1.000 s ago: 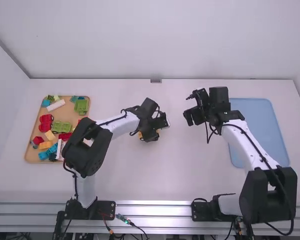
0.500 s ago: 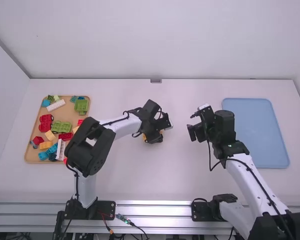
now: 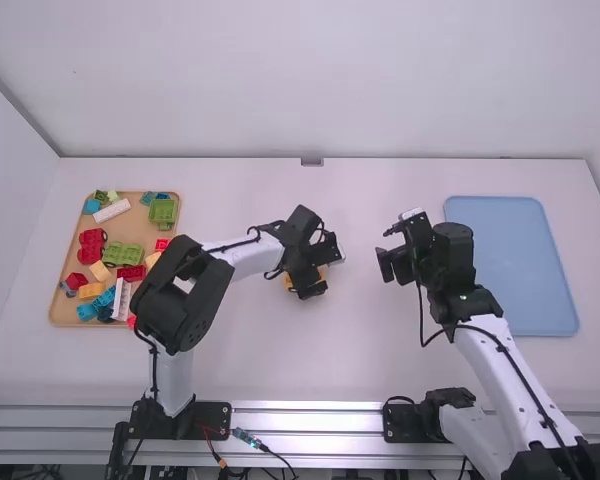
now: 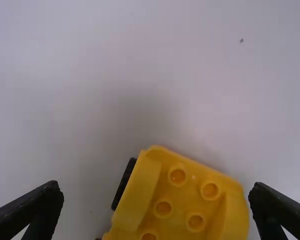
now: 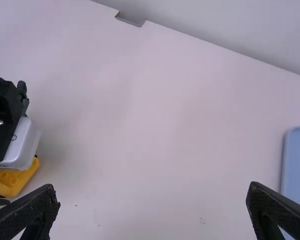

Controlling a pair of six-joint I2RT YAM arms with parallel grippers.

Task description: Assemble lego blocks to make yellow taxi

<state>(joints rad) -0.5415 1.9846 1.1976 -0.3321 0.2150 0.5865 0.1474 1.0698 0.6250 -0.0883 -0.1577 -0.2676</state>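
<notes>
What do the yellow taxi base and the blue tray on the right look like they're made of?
The yellow taxi base looks like smooth, slightly glossy moulded plastic, judging by its rounded edges and hollow studs. The blue tray seems to be matte plastic from its even colour and rounded corners, though coated metal is possible.

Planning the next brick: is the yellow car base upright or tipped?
Upright: the yellow car base shows studs facing up in both wrist views.

White table (image 3: 380, 360), matte, its far edge straight against a plain pale back wall (image 3: 310, 80). Small grey metal bracket (image 3: 312, 162) midway along that edge. Side wall (image 3: 8, 210) at left, dark seam slanting down. Silvery metal rails (image 3: 310, 421) along near side, glare mid-length. Light soft, shadows faint.
</notes>
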